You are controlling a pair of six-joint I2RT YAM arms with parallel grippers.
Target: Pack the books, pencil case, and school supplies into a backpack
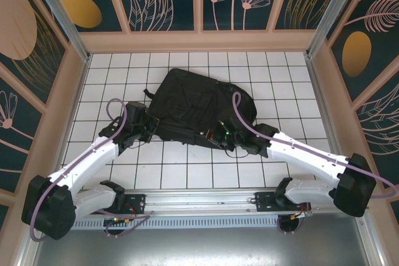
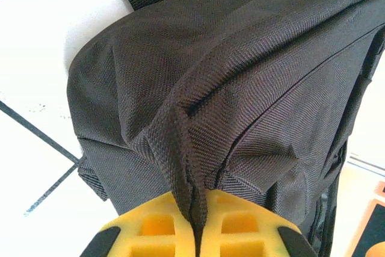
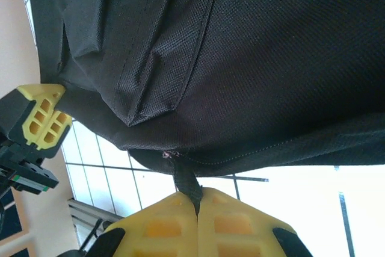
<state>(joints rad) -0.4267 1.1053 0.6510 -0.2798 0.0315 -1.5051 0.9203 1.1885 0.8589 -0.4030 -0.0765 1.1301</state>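
Around the middle of the table [image 1: 187,169] lies the backpack [image 1: 199,107], left gripper [image 2: 197,212] and right gripper [image 3: 197,201] each clamped on fabric at its near edge; contents hidden, so packing seems finished or nearly so

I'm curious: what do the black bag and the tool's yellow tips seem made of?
The backpack: coarse woven fabric, probably synthetic, matte; weave and stitched seams show. The left tool fingertips: matte yellow moulded plastic or rubber, judging by their ribbed pockets; unclear which.

Left arm [image 1: 93,154], right arm [image 1: 308,152] angled inward; left fingers [image 2: 156,228], right fingers [image 3: 163,228] tight together.
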